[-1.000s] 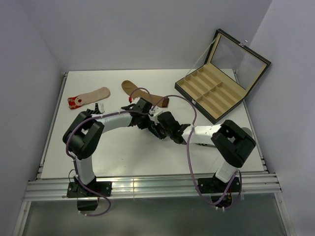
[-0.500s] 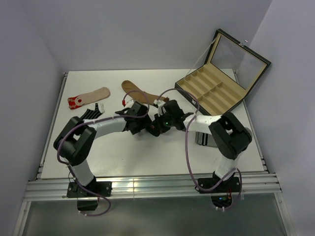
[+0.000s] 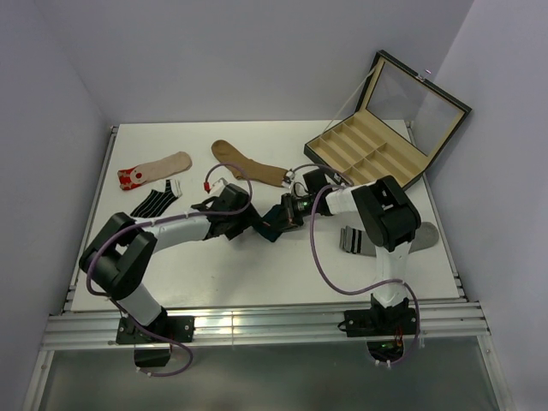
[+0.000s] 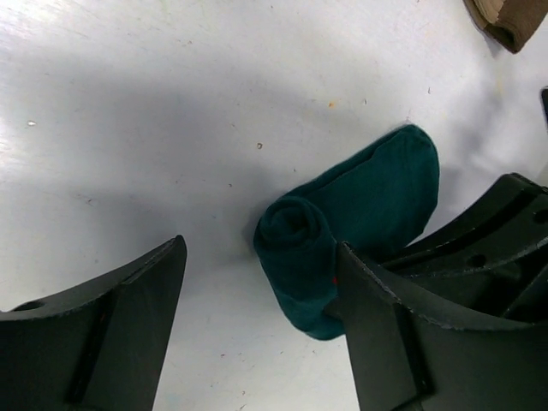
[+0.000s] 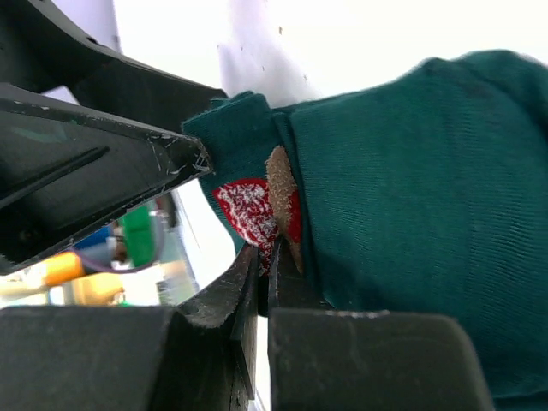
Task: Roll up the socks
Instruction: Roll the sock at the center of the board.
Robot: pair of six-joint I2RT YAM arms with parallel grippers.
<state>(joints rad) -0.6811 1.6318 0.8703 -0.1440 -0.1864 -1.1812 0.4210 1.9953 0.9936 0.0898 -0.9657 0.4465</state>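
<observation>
The dark teal sock lies mid-table, its near end wound into a roll; it also shows in the top view. My left gripper is open and straddles the roll, which touches the inner side of its right finger. In the top view the left gripper sits left of the sock. My right gripper, also in the top view, is shut, pinching the sock's edge by the red and brown reindeer picture.
A beige red-toed sock, a black white-striped sock and a brown sock lie at the back. A grey sock with striped cuff lies right. An open compartment box stands back right.
Both grippers shifted: the left moved down and left, the right arm swung so its gripper reaches in from the right. The grey sock is now uncovered.
</observation>
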